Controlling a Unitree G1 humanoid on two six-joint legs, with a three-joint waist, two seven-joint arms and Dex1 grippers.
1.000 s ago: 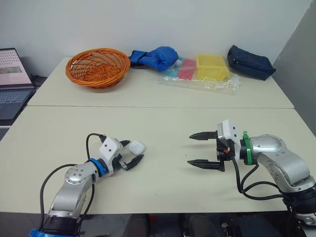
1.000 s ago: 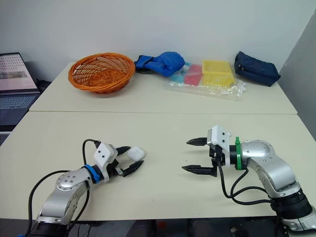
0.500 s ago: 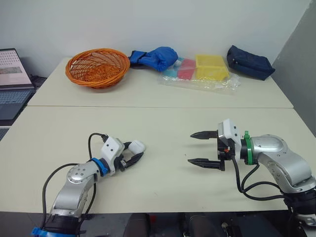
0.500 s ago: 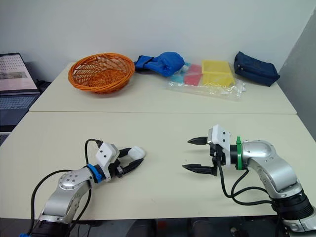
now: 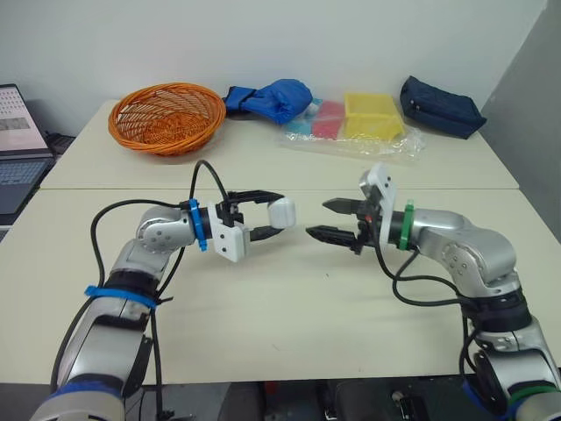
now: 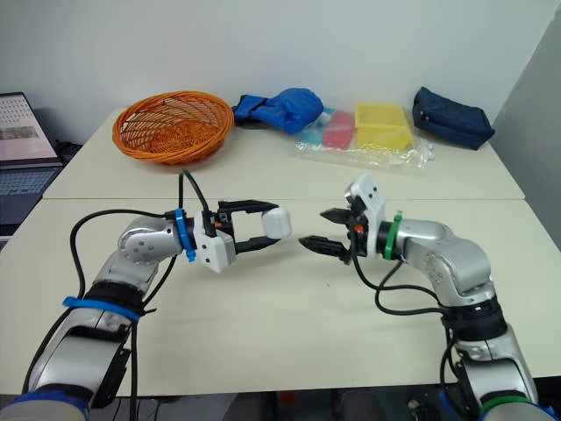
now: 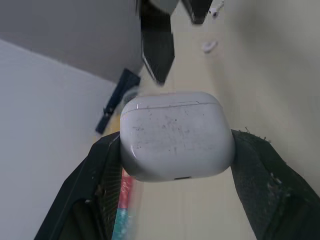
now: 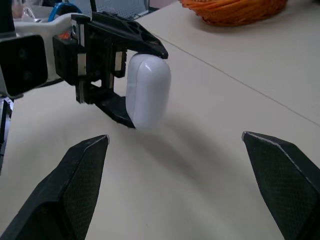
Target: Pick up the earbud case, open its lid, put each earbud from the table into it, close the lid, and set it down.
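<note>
Jaws of our left gripper clamp the white earbud case, lid shut, above the table mid-scene. Just right of it, our right gripper faces the case, jaws spread wide. Far left sits an orange wicker basket; far right, a navy pouch.

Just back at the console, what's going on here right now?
The left pincer holds the white earbud case clear of the table, lid shut. The right pincer, open, faces it at close range without touching. Earbuds lie on the table, so nothing is loaded yet.
</note>
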